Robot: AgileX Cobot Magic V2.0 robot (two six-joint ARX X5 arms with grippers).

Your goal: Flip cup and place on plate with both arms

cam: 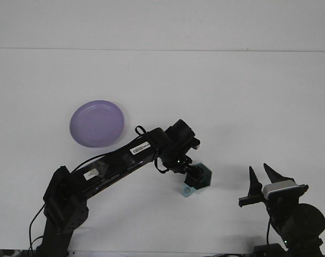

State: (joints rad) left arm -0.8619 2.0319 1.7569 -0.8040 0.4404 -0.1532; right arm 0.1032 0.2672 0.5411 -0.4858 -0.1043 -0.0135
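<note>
1. White worktop (232,96) fills the view, with a faint seam line running across near the top; plain and evenly lit.
2. Purple plate (97,123) sits left of centre, flat on the worktop, nothing on it.
3. Teal cup (201,178) stands upright right of centre and near the front, well apart from the plate. Its faceted opening faces roughly up and toward the camera; the lighter blue handle points down-left.
4. Left arm (119,166) stretches from its base at lower left diagonally up and right across the worktop, passing below and to the right of the plate without covering it. White labels show on the black links.
5. Left tool (192,174) is right at the cup's left rim, overlapping it in this view. The fingers are dark against the dark wrist, so whether they are spread or pinched on the rim cannot be told; actual contact with the cup also cannot be confirmed.
6. Right tool (260,178) is at lower right, pointing upward, with its two dark fingers spread apart in a V and nothing between them. It is clear of the cup, off to the cup's right.
7. Right arm's base (299,219) sits below the right tool at the frame's bottom edge; only the wrist and the round joint housing show.
</note>
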